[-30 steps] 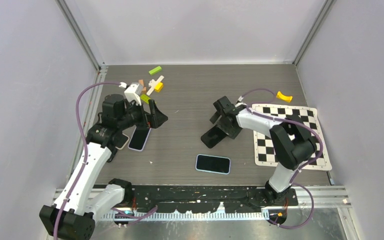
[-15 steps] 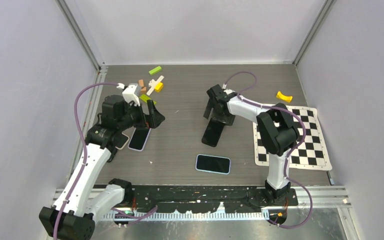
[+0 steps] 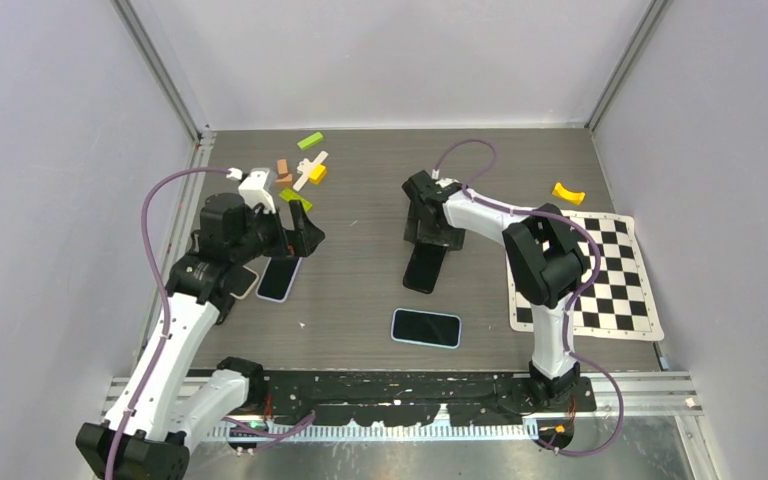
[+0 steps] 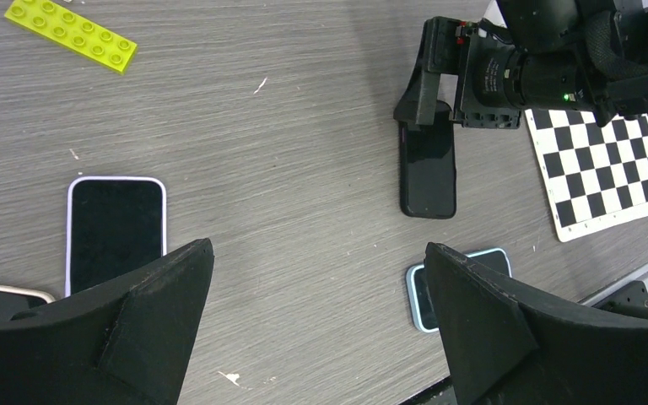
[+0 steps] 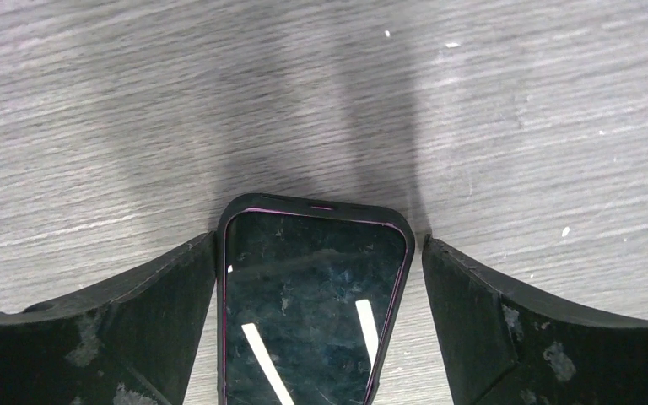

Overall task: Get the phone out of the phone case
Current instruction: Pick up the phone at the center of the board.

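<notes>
**Workspace from above and from both wrists.** We count four phones on the worktop. The task's phone lies screen-up in its black phone case near the centre, its long axis roughly toward 12 o'clock. The right gripper straddles its 12 o'clock end. Its fingers are spread, just beside the case's two sides; we cannot tell whether they touch it. At 6 o'clock from it lies a blue-edged phone. At 9 o'clock lie a white-edged phone and, partly hidden by the left arm, a pale-edged phone. The left gripper hangs near the white-edged phone, fingers released and holding nothing. One checkerboard sheet lies at 3 o'clock, one yellow curved piece at 2 o'clock, and a cluster of coloured bricks at 10 o'clock.
</notes>
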Controlling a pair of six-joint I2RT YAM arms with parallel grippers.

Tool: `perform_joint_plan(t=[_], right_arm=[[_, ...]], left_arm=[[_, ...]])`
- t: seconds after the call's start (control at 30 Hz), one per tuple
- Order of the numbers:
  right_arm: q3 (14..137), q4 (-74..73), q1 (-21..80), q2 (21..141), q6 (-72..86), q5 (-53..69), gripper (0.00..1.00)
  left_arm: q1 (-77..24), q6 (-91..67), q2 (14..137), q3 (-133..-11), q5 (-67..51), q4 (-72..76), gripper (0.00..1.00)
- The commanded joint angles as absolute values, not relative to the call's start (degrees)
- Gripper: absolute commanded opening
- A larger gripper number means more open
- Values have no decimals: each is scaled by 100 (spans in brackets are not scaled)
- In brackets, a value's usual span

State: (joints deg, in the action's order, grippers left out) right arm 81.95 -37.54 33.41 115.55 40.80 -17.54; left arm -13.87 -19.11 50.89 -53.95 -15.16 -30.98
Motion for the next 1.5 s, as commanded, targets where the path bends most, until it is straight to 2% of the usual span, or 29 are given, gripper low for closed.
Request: perform_joint_plan(t=[0.0, 0.2, 0.4, 0.47, 0.53, 0.57, 0.63, 0.8, 0.87, 0.93, 0.97, 1.07, 1.2, 1.47], right_arm=[[7992, -4216, 3423, 11421, 4718, -2346, 96], [7943, -4201, 3566, 11465, 5194, -2163, 98], [7998, -4406, 3603, 11597, 5606, -2103, 86], [7924, -4308, 3603, 11551, 5645, -2104, 77], [7845, -4117, 3604, 11440, 5608, -2072, 64], [7812, -3936, 3604, 11393, 5572, -2045, 55], [7744, -3677, 3604, 11139, 5442, -2013, 45], [7575, -2944, 3601, 10476, 4875, -1854, 35], [7430, -2459, 3603, 10100, 4700, -1829, 32], [7265, -2121, 3598, 9734, 4535, -1771, 31], [7123, -2005, 3601, 9476, 4443, -1756, 31], [6807, -1424, 3603, 9000, 4253, -1559, 31], [6592, -1184, 3604, 8538, 4162, -1371, 31], [6255, -809, 3603, 8491, 4294, -1210, 29]], left_arm=[[-1397, -1854, 4887, -5423, -1337, -3020, 100], [-1397, -1837, 4769, -5397, -1276, -3014, 100], [-1397, -1831, 4730, -5396, -1222, -3023, 100], [-1397, -1837, 4731, -5396, -1209, -3022, 100], [-1397, -1852, 4727, -5381, -1184, -3016, 100], [-1397, -1866, 4724, -5379, -1166, -3015, 100], [-1397, -1904, 4728, -5364, -1171, -3017, 100], [-1397, -2057, 4728, -5275, -1509, -2830, 100], [-1398, -2131, 4731, -5189, -1636, -2668, 97], [-1397, -2136, 4741, -5099, -1683, -2509, 84], [-1397, -2196, 4756, -5082, -1622, -2496, 83], [-1397, -2540, 4842, -5098, -1609, -2433, 85], [-1397, -2806, 5052, -4992, -2579, -1931, 87], [-1419, -3536, 5509, -4634, -2995, -907, 87]])
